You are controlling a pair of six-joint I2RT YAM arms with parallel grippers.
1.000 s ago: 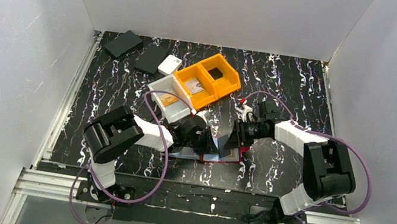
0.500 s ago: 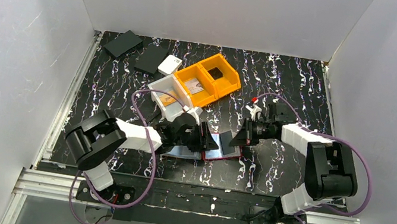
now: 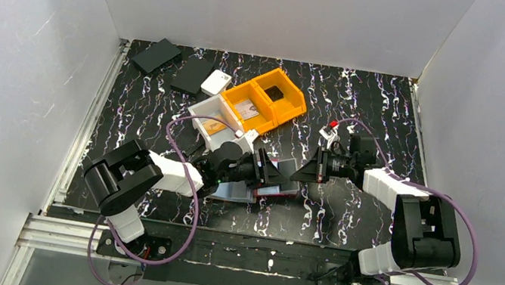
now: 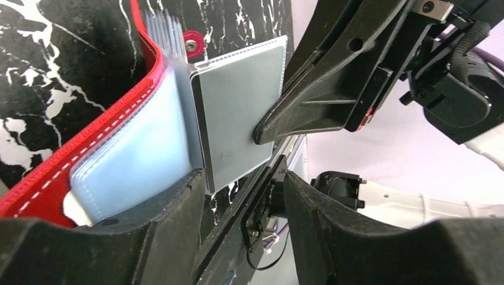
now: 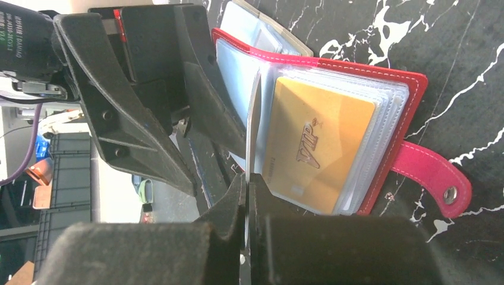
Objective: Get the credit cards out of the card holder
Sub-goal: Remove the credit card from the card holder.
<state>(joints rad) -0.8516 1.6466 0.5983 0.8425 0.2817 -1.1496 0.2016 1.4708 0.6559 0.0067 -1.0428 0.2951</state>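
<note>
The counter (image 3: 363, 99) carries the open red holder (image 3: 274, 190) between the arms. The left hand (image 4: 243, 190), spread, sits at its edge, I'd guess to steady it. The right hand (image 5: 246, 187) pinches a grey card (image 4: 238, 119) by the edge, apparently to draw it from the sleeves. A gold card (image 5: 309, 148) waits inside.

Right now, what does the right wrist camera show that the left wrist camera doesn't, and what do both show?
Only the right wrist view: a gold plastic VIP card in a clear sleeve. Only the left wrist view: the flat face of the thin grey card pinched by the shut right gripper, seen edge-on from the right wrist. Both: the open red stitched card holder with its pink snap strap on the black marbled table, and that grey card.
</note>
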